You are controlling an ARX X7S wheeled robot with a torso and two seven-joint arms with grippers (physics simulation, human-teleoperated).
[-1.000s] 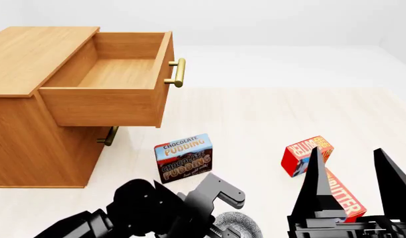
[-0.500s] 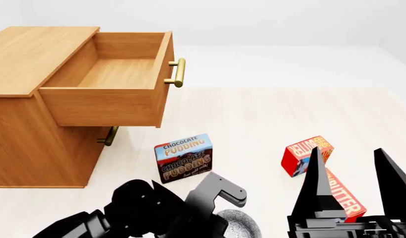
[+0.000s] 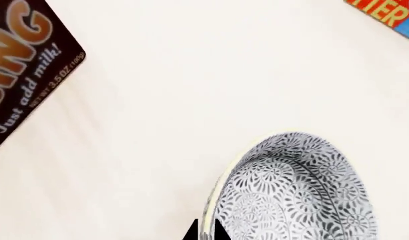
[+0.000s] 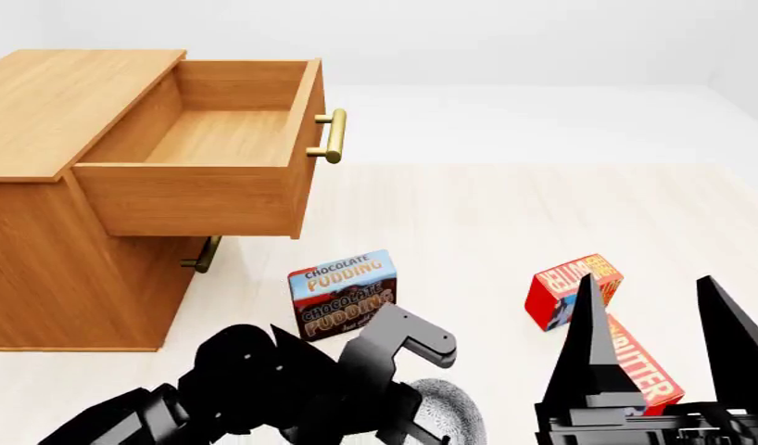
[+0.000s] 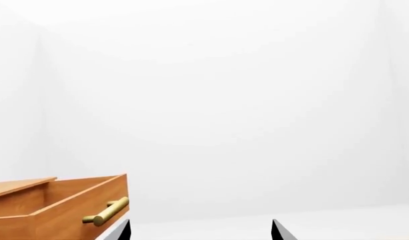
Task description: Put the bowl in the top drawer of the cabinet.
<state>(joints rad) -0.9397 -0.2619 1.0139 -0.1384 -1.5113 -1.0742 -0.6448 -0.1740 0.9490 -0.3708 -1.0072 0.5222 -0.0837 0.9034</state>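
**Left gripper at the bowl's rim, drawer open**

Your left gripper shows only two dark fingertips in its wrist view, set close together right at the rim of the bowl. You cannot tell if they are clenched on the rim or just touching it. In the head view the left gripper covers only the bowl's left edge. Your right gripper is released, jaws wide apart, fingers upright, holding nothing, off to the bowl's right.

The bowl is round, so no long axis. Which way its mouth faces is unclear; the patterned grey-and-white side faces the wrist camera.

The top drawer is pulled out of the cabinet, well apart from the left gripper, brass handle pointing toward your right.

The surface is pale floor, walls plain white. The pudding box stands just beyond the left gripper; a red box sits by the right gripper.
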